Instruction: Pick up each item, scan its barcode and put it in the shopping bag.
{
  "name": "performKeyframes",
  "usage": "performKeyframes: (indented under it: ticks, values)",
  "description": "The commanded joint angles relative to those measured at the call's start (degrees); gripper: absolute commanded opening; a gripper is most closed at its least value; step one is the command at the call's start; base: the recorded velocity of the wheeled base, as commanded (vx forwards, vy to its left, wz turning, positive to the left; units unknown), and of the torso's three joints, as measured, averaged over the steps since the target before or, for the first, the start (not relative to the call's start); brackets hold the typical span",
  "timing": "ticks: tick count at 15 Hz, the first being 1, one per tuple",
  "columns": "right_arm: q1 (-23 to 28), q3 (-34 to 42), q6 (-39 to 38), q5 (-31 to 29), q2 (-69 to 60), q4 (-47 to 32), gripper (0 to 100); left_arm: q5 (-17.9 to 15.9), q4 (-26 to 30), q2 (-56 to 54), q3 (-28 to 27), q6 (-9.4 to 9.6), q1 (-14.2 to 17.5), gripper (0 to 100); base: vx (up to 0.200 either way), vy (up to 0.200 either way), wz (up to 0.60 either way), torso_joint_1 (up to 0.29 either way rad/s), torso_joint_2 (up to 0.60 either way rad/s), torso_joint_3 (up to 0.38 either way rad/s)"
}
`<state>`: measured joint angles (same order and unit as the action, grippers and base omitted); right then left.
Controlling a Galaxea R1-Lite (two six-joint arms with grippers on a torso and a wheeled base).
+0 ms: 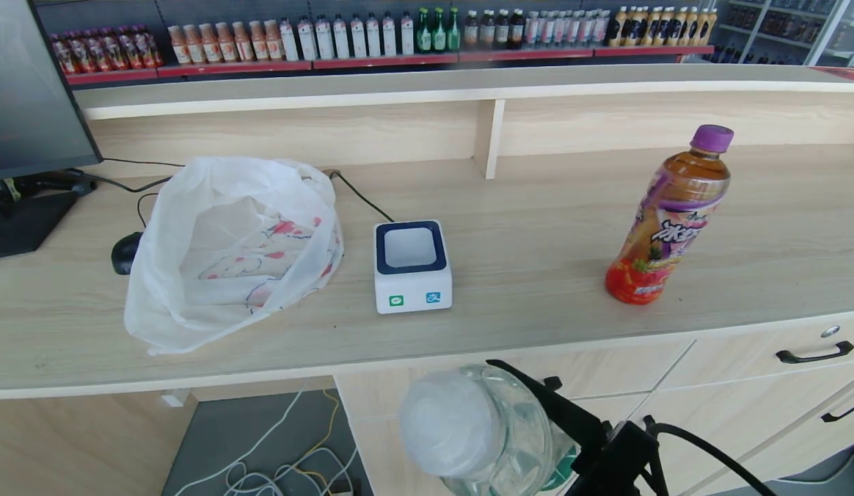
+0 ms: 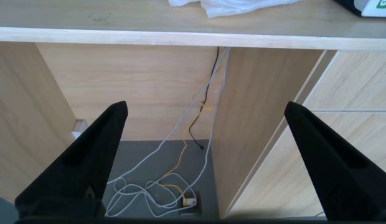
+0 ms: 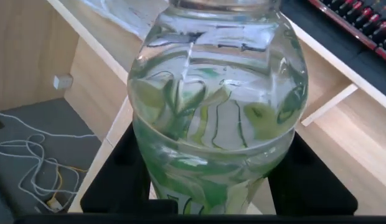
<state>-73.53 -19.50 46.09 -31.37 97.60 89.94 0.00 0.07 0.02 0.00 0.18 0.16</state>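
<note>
Pointing cap-up, clear bottle [image 1: 483, 432], clamped in right end effector [image 3: 210, 190]

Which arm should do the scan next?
Right. Right gripper holds the clear bottle just in front of the counter, near the scanner. Left gripper hangs open and empty in front of the counter.

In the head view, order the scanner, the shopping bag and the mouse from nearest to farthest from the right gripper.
From the right gripper, shut on the clear bottle:
1. Scanner, mid-counter.
2. Shopping bag, left of it.
3. Mouse, far left, beyond the bag.
</note>
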Motion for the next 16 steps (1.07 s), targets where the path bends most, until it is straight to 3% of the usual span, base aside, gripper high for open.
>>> performKeyframes:
  ticks: [1,9,16]
  values:
    - [-1.5,1.4,4.9,0.0,-1.5,0.1,0,0.0,0.0,0.0,0.0,-0.01,0.0,100,0.0,0.0,0.0,0.0,0.0,0.0]
    - [-3.0,1.6,21.1,0.2,-5.9,0.1,0,0.0,0.0,0.0,0.0,-0.01,0.0,100,0.0,0.0,0.0,0.0,0.0,0.0]
    - [-2.9,0.9,29.3,0.2,-5.4,0.1,0,-0.1,0.0,0.0,0.0,-0.01,0.0,100,0.0,0.0,0.0,0.0,0.0,0.0]
